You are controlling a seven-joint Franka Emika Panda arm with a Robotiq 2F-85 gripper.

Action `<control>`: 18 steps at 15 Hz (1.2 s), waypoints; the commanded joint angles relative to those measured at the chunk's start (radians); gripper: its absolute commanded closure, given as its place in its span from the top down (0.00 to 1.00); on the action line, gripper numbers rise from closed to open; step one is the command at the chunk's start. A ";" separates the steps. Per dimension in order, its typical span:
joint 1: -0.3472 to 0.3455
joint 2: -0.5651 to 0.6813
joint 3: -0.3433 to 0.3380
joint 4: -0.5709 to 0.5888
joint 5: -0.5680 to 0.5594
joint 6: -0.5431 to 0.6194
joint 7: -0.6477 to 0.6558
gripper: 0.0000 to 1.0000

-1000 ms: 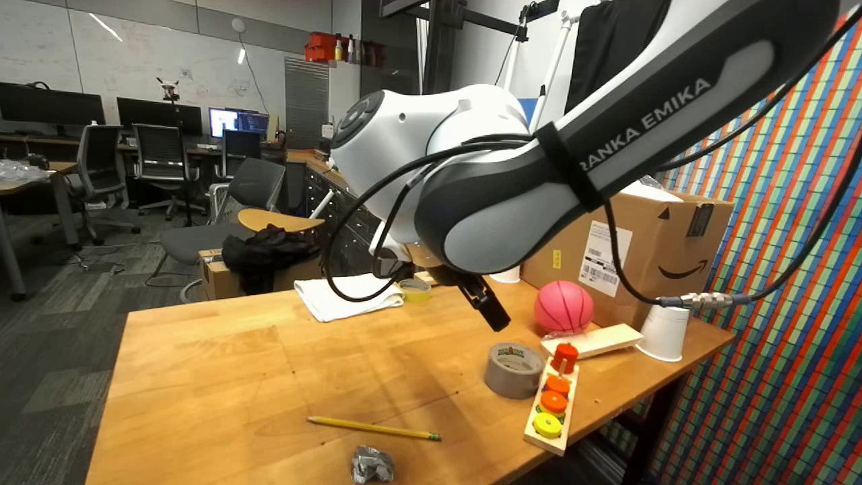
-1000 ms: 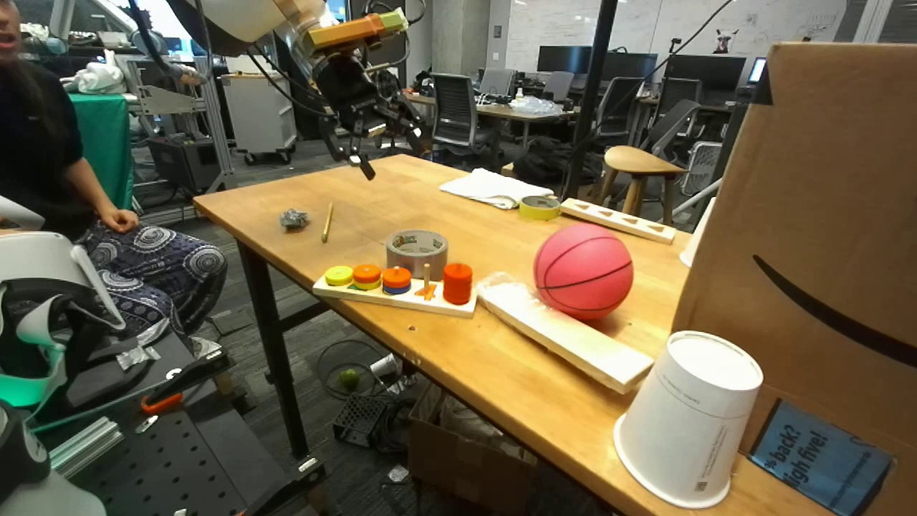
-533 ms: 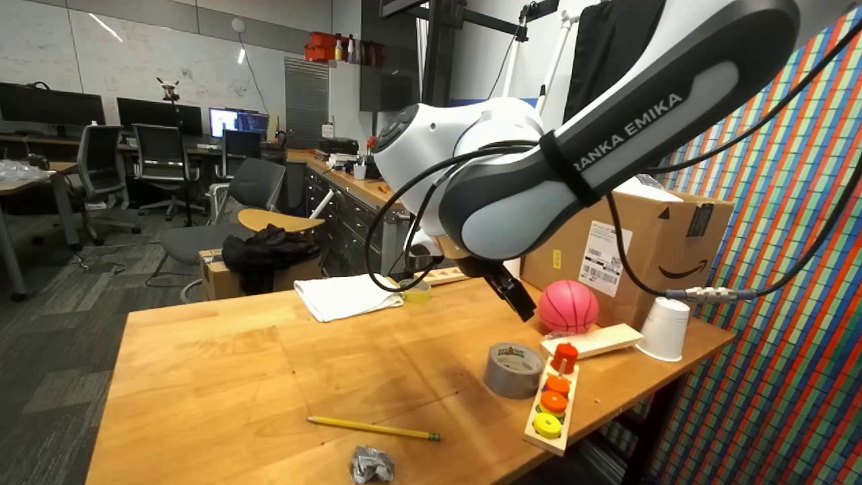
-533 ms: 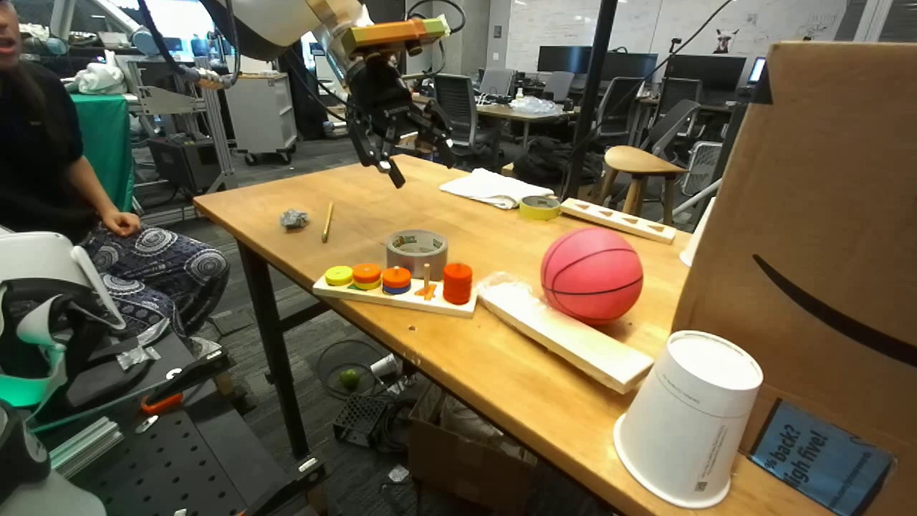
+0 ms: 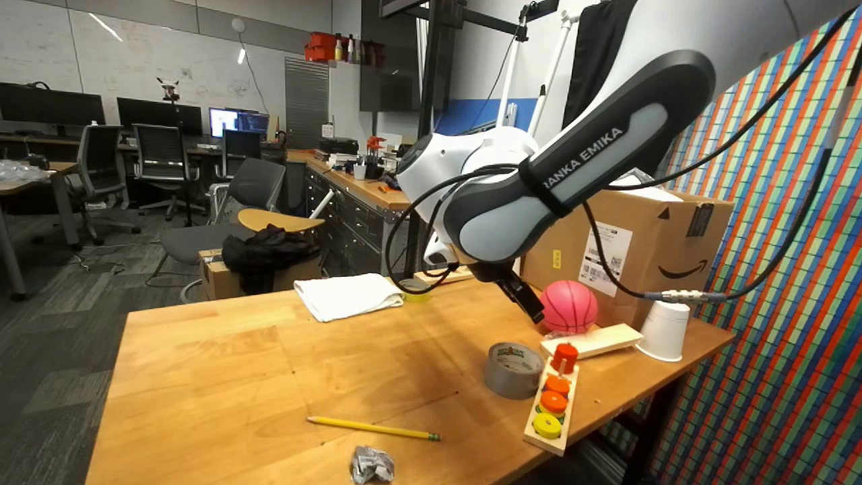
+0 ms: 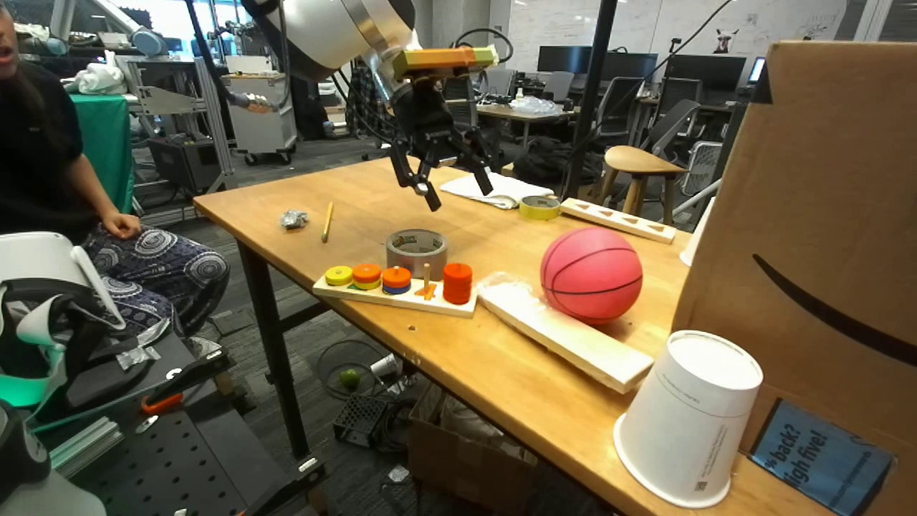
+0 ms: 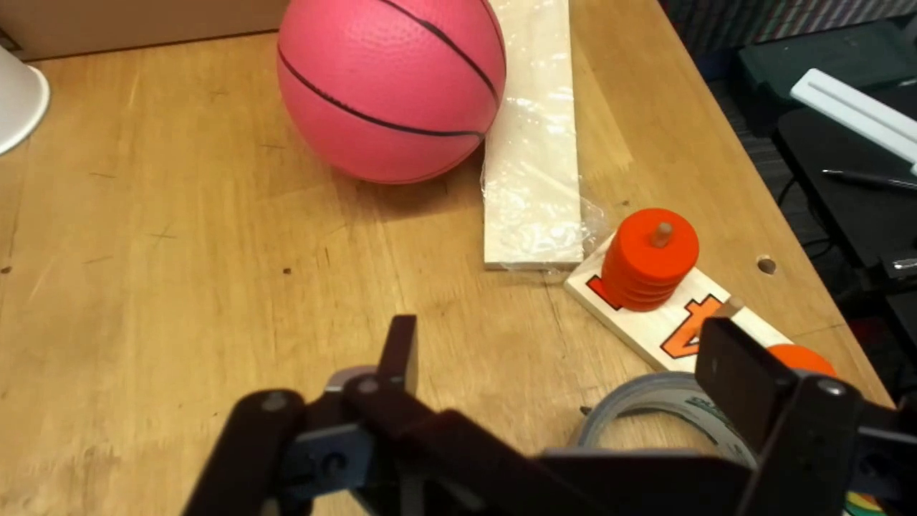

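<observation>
My gripper (image 7: 562, 330) is open and empty above the table; it also shows in both exterior views (image 5: 535, 316) (image 6: 460, 197). Below it in the wrist view is a grey tape roll (image 7: 609, 408), partly hidden by my fingers; it lies on the table (image 5: 505, 387) (image 6: 401, 261). Beside the roll is a wooden peg board (image 6: 401, 297) with coloured discs, including a red stack (image 7: 648, 258). A pink ball (image 7: 390, 86) rests farther off (image 5: 569, 306) (image 6: 592, 276), next to a plastic-wrapped wooden board (image 7: 534, 179). My fingers touch nothing.
A cardboard box (image 5: 646, 249) and an upturned white cup (image 6: 688, 423) stand near the ball. A pencil (image 5: 374, 428) and crumpled foil (image 5: 372, 465) lie on the table. A white cloth (image 6: 494, 188), yellow tape (image 6: 539, 208) and a notched wooden strip (image 6: 617, 221) lie farther back.
The arm has moved and my gripper has come lower, toward the tape roll and ball side. The ball shifted slightly toward the box early on, then stayed still. The gripper stays open.
</observation>
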 commanded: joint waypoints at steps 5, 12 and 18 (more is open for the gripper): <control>-0.058 0.148 -0.043 0.094 0.022 -0.084 -0.042 1.00; -0.103 0.157 -0.065 0.101 0.056 -0.137 -0.025 1.00; -0.124 0.164 -0.093 0.105 0.103 -0.154 0.135 1.00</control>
